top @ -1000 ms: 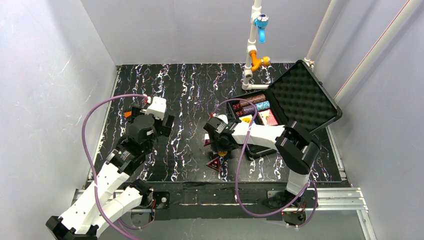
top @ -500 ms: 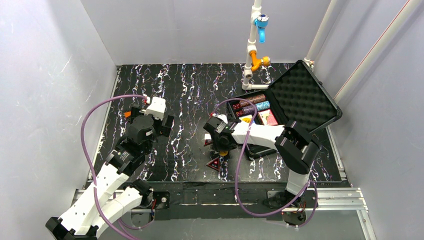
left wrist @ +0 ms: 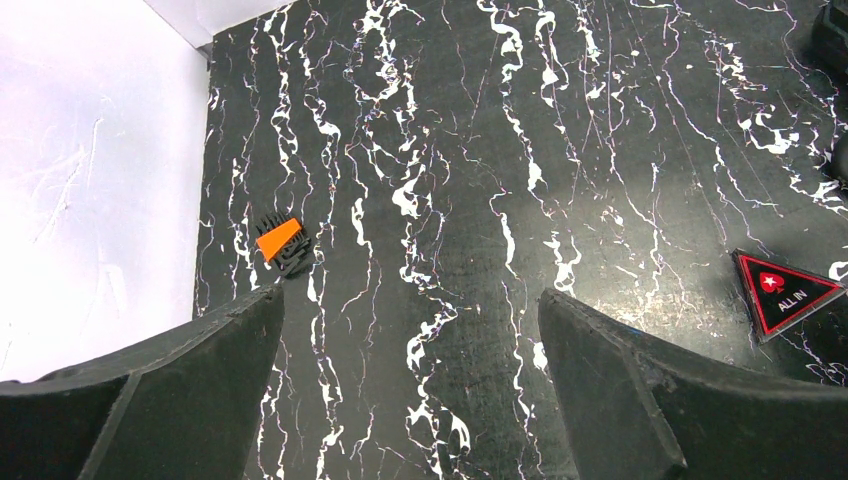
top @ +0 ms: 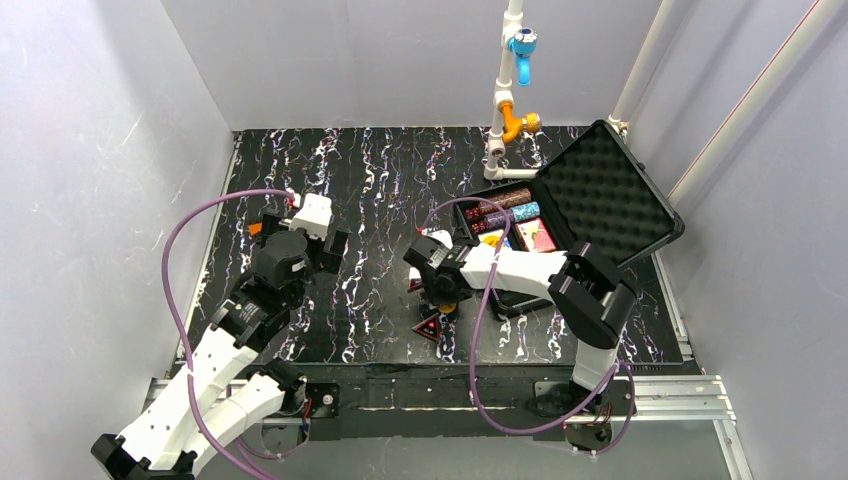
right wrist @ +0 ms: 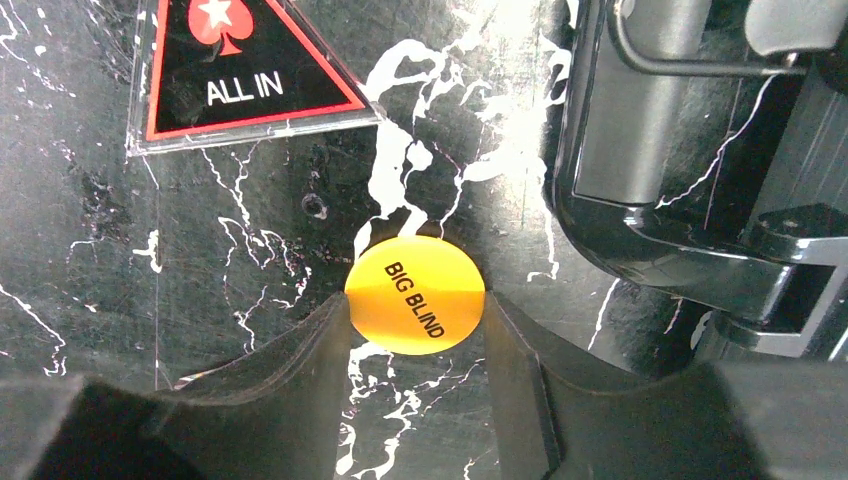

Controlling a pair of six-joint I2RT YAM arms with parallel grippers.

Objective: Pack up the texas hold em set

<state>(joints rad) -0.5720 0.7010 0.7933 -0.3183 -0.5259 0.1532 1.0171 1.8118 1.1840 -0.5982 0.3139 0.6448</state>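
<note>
Farthest to the left of the black case (top: 600, 190), close to the side wall, a small orange-topped piece (left wrist: 279, 240) sits on the black, white-veined table (top: 380, 170); what it is cannot be told.

The left gripper (left wrist: 408, 296) hangs over bare tabletop, also well left of the case. Its jaws are spread wide with nothing between them.

Nearer the case, a dark triangular marker (right wrist: 245, 70) with a red border and the words "ALL IN" lies flat on the table. It is just off the case's front left corner and not touching it.

An orange disc (right wrist: 415, 295) printed "BIG BLIND" lies flat on the table between that marker and the case's front wall, near both and touching neither. The right gripper (right wrist: 415, 303) is down over it, one finger (right wrist: 320, 345) against the disc's left edge and the other against its right edge, so the jaws are closed onto the disc. The disc rests on the table.

The case itself stands at the right of the table with its foam-lined lid raised and leaning back. A brown-maroon chip roll and a purple and light-blue one lie side by side along the far side of its base, and a red card deck (top: 541, 236) sits just on the near side of them, inside the case. The right arm crosses over the case's near edge and hides that part of it.
</note>
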